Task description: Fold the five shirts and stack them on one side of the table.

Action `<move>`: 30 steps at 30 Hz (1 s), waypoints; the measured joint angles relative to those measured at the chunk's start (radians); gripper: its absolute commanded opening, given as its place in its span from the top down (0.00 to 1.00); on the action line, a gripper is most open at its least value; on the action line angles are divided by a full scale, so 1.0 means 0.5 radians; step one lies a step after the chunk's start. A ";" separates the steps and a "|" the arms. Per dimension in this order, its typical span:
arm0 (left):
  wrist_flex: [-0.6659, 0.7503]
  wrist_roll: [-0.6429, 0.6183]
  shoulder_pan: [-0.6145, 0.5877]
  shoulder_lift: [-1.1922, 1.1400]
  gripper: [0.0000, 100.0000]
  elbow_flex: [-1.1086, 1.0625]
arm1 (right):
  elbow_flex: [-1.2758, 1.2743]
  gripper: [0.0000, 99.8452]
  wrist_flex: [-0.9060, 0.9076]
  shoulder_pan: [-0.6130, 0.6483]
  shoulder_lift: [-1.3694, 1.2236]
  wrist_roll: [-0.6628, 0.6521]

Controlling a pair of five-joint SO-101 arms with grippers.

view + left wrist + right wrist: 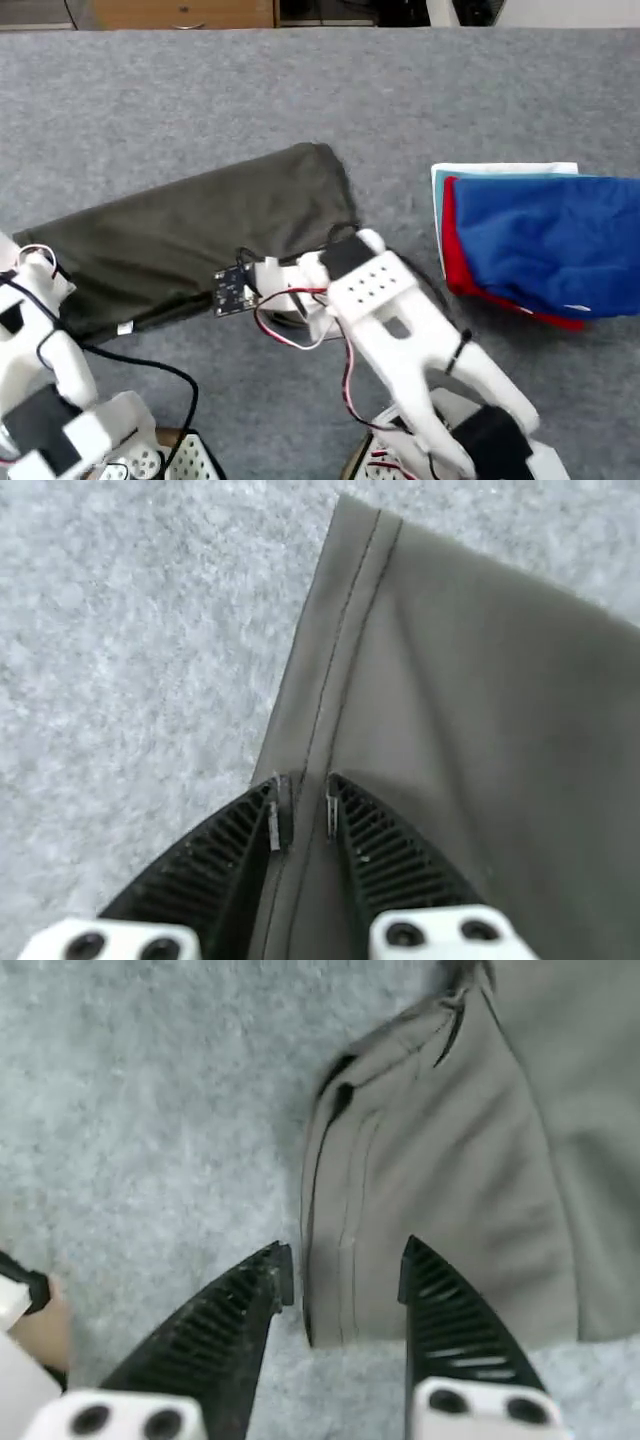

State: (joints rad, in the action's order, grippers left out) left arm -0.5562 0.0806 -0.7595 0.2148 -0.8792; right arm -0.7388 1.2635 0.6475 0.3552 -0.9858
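An olive shirt (200,235) lies spread from the left edge to the middle of the grey table. In the left wrist view my left gripper (302,815) is slightly open just over the shirt's stitched hem (330,680), with the fabric lying flat beneath its black fingers (240,845). My right gripper (345,1270) stands open and straddles a folded edge of the olive shirt (440,1190), just above the table. At the right sits a folded stack with a blue shirt (545,240) on top, a red one (452,260) below it and a white one (500,168) at the bottom.
The grey felt table top (150,100) is bare along the far side. The right arm's white body (400,330) and loose cables (300,335) cover the near middle. The left arm's base (60,400) fills the near left corner. Wooden furniture (180,12) stands beyond the table.
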 measured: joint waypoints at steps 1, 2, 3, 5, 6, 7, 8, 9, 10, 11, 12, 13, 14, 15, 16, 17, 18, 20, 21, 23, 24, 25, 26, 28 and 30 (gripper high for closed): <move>0.000 -0.009 0.000 -0.052 0.92 0.043 | -0.003 0.81 -0.015 0.000 -0.021 0.012; 0.000 -0.015 -0.003 -0.098 0.92 0.074 | -0.003 0.81 -0.021 0.000 -0.025 0.021; -0.009 -0.018 -0.006 -0.135 0.92 0.104 | -0.003 0.81 -0.028 0.009 -0.021 0.028; -0.064 -0.025 -0.006 -0.209 0.92 0.187 | -0.049 0.81 -0.028 0.037 -0.021 0.028; -0.092 -0.025 -0.006 -0.236 0.92 0.221 | -0.074 0.81 -0.031 0.043 -0.021 0.028; -0.114 -0.025 -0.006 -0.258 0.92 0.252 | -0.107 0.81 -0.043 0.052 -0.021 0.028; -0.132 -0.025 -0.006 -0.276 0.92 0.273 | -0.141 0.81 -0.068 0.055 -0.021 0.028; -0.141 -0.025 -0.006 -0.288 0.92 0.285 | -0.184 0.81 -0.107 0.061 -0.021 0.028; -0.147 -0.025 -0.006 -0.292 0.92 0.292 | -0.224 0.81 -0.153 0.061 -0.021 0.028; -0.150 -0.025 -0.006 -0.301 0.92 0.301 | -0.264 0.81 -0.196 0.061 -0.021 0.028; -0.150 -0.025 -0.006 -0.304 0.92 0.301 | -0.298 0.81 -0.242 0.061 -0.028 0.028; -0.150 -0.025 -0.006 -0.304 0.92 0.301 | -0.325 0.81 -0.282 0.061 -0.049 0.037; -0.150 -0.025 -0.006 -0.304 0.92 0.301 | -0.338 0.81 -0.316 0.061 -0.080 0.052; -0.150 -0.025 -0.006 -0.304 0.92 0.301 | -0.338 0.81 -0.344 0.061 -0.120 0.061; -0.150 -0.025 -0.006 -0.304 0.92 0.301 | -0.338 0.81 -0.368 0.061 -0.160 0.064; -0.150 -0.025 -0.006 -0.304 0.92 0.301 | -0.338 0.81 -0.393 0.055 -0.206 0.064; -0.150 -0.025 -0.006 -0.304 0.92 0.301 | -0.338 0.81 -0.417 0.043 -0.245 0.064; -0.150 -0.025 -0.006 -0.304 0.92 0.301 | -0.310 0.81 -0.448 0.028 -0.313 0.064; -0.150 -0.025 -0.006 -0.304 0.92 0.301 | -0.298 0.81 -0.451 0.028 -0.338 0.064; -0.150 -0.025 -0.006 -0.304 0.92 0.301 | -0.267 0.81 -0.457 0.028 -0.365 0.064; -0.150 -0.025 -0.006 -0.304 0.92 0.301 | -0.255 0.81 -0.457 0.025 -0.374 0.064; -0.150 -0.025 -0.006 -0.304 0.92 0.301 | -0.245 0.81 -0.454 0.025 -0.377 0.064; -0.150 -0.025 -0.006 -0.304 0.92 0.301 | -0.233 0.81 -0.439 0.025 -0.377 0.064; -0.150 -0.025 -0.006 -0.304 0.92 0.301 | -0.181 0.81 -0.365 0.021 -0.377 0.064; -0.150 -0.025 -0.006 -0.304 0.92 0.301 | -0.120 0.81 -0.242 0.021 -0.377 0.064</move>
State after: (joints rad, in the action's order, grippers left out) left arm -0.6314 0.0683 -0.7626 0.0629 -0.7288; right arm -0.7986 1.1423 0.6582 0.1665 -0.9536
